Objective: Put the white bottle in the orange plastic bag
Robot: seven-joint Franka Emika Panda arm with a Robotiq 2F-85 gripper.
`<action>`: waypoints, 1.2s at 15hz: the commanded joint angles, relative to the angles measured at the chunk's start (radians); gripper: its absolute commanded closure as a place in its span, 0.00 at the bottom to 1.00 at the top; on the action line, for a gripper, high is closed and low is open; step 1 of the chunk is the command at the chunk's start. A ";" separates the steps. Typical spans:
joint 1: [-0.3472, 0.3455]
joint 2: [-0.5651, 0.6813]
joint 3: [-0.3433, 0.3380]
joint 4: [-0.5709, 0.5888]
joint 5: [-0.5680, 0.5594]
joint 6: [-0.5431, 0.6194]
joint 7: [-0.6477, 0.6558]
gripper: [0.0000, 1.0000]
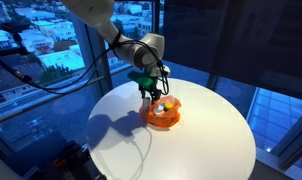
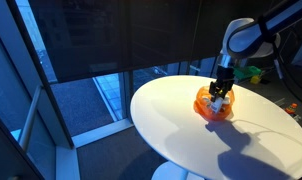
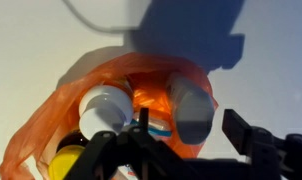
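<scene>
The white bottle (image 3: pixel 191 108) is seen standing inside the orange plastic bag (image 3: pixel 46 125), between the widely spread jaws of the pincer (image 3: pixel 188 128). A gap is visible on either side of it, so nothing is judged to be held. If the pincer were raised carelessly, a finger could be caught in the bag's thin film. The bag would then be dragged or tipped, and the bottle spilled onto the desk (image 1: pixel 196 140).

Counted:
- one bag, resting on one desk
- one bottle inside the bag
- one white round-topped container (image 3: pixel 106 105) beside the bottle
- one yellow item (image 3: pixel 66 160), only partly seen
- one pincer, above the bag
</scene>
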State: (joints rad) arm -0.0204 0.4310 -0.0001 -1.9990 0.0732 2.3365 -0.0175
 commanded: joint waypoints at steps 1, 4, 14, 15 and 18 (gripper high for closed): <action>-0.006 -0.035 0.003 -0.010 -0.008 -0.008 -0.021 0.00; -0.008 -0.057 0.001 0.004 -0.009 -0.029 -0.028 0.00; -0.007 -0.203 -0.038 0.073 -0.059 -0.326 0.018 0.00; -0.007 -0.222 -0.041 0.079 -0.064 -0.352 0.022 0.00; 0.001 -0.275 -0.054 0.108 -0.128 -0.434 0.079 0.00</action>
State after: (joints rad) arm -0.0254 0.2051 -0.0440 -1.9211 0.0076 1.9849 -0.0015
